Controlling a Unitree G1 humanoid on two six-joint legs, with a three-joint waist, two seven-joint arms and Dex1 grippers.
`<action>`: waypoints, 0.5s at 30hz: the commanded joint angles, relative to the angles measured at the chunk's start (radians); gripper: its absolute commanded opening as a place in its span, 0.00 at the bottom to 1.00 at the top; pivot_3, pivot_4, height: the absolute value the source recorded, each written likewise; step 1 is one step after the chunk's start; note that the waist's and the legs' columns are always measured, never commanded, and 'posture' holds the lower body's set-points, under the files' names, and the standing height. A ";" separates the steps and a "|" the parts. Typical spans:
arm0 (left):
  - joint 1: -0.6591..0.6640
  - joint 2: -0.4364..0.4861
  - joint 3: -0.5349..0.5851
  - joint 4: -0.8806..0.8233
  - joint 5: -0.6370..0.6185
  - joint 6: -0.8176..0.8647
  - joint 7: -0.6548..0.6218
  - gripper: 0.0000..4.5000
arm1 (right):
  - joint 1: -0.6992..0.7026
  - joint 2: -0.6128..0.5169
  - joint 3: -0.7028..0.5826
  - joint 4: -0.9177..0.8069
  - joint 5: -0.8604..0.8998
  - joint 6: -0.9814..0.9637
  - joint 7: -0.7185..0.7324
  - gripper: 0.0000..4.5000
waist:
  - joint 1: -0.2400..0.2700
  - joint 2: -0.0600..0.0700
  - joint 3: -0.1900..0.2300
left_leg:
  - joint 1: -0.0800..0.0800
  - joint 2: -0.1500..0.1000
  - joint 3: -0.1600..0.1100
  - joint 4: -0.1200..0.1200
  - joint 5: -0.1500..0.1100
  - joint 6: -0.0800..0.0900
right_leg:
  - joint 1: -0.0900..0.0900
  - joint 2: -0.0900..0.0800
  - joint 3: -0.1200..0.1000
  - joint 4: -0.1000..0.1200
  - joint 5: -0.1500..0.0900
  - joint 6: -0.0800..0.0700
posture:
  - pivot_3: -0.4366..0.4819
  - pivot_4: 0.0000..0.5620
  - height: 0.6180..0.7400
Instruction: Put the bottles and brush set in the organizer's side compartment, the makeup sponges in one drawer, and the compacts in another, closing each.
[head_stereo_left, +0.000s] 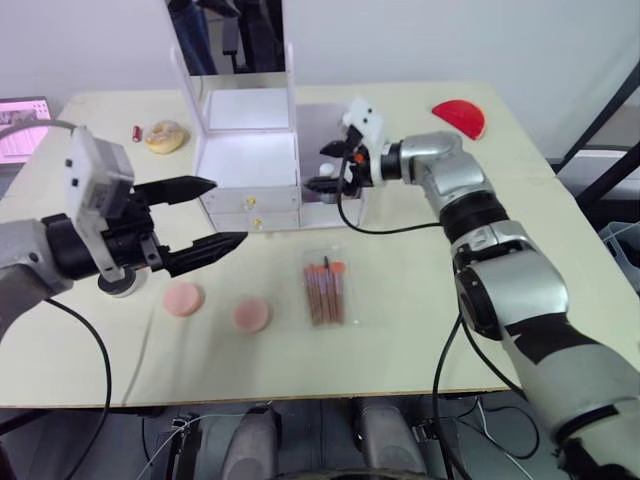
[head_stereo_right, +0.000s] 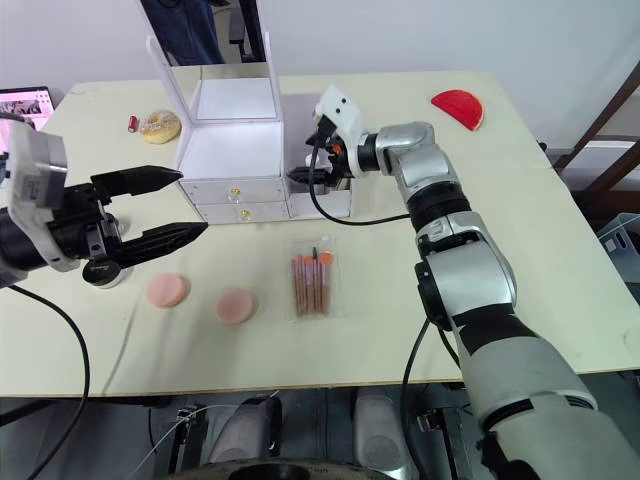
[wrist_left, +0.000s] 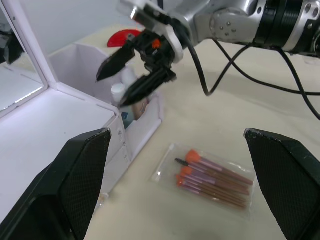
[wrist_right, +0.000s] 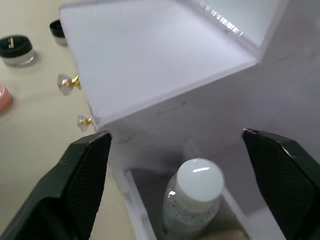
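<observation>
My right gripper (head_stereo_left: 328, 168) hangs over the organizer's (head_stereo_left: 250, 160) side compartment (wrist_left: 145, 117) with its jaws wide and holding nothing; a bottle (wrist_right: 193, 192) stands upright in the compartment right under them. That is my first worry: if I drop or swing the jaws from here, a finger could catch the bottle's cap and tip it, or knock the thin compartment wall and shove the whole organizer along the surface (head_stereo_left: 420, 300). The cable looping off that wrist also hangs close to the compartment's front edge and could snag it on the way out.

My left gripper (head_stereo_left: 205, 215) is likewise wide open and empty, hovering in front of the two shut drawers (head_stereo_left: 250, 210), near their gold knobs (wrist_right: 67, 82). A careless move forward would bump the drawer fronts.

The brush set (head_stereo_left: 323, 290) lies flat in its clear sleeve in front of the organizer, between both arms (a thin, slippery pack, so I judge a pinch may slide off). Two pink sponges (head_stereo_left: 218, 306) lie near the front, well apart from the edge. A compact (head_stereo_left: 118, 285) sits under my left arm.

Open room lies to the right and front of the brush set; the back is crowded by the organizer's mirror (head_stereo_left: 245, 50).
</observation>
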 joint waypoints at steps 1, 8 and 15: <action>0.013 0.011 0.052 -0.003 0.004 -0.012 -0.005 1.00 | -0.052 -0.048 -0.048 -0.110 0.043 0.035 0.041 0.99 | 0.000 0.000 0.000 | 0.000 0.000 0.000 0.000 0.000 0.000 | 0.000 0.000 0.000 0.000 0.000 0.000 | 0.48 0.27 1.00; 0.261 0.028 0.256 0.129 0.147 -0.039 -0.131 1.00 | 0.090 -0.258 -0.125 -0.433 0.151 0.229 0.168 0.99 | 0.003 0.000 0.000 | 0.000 0.000 0.000 -0.002 0.000 0.001 | 0.000 0.000 0.000 -0.001 -0.001 0.001 | 0.48 0.27 1.00; 0.539 0.015 0.538 0.450 0.370 -0.179 -0.295 1.00 | 0.518 -0.548 -0.318 -0.861 0.338 0.449 0.247 0.99 | 0.008 0.000 0.000 | -0.002 0.000 0.000 -0.001 -0.001 0.002 | -0.001 0.000 -0.001 -0.002 -0.003 -0.003 | 0.48 0.27 1.00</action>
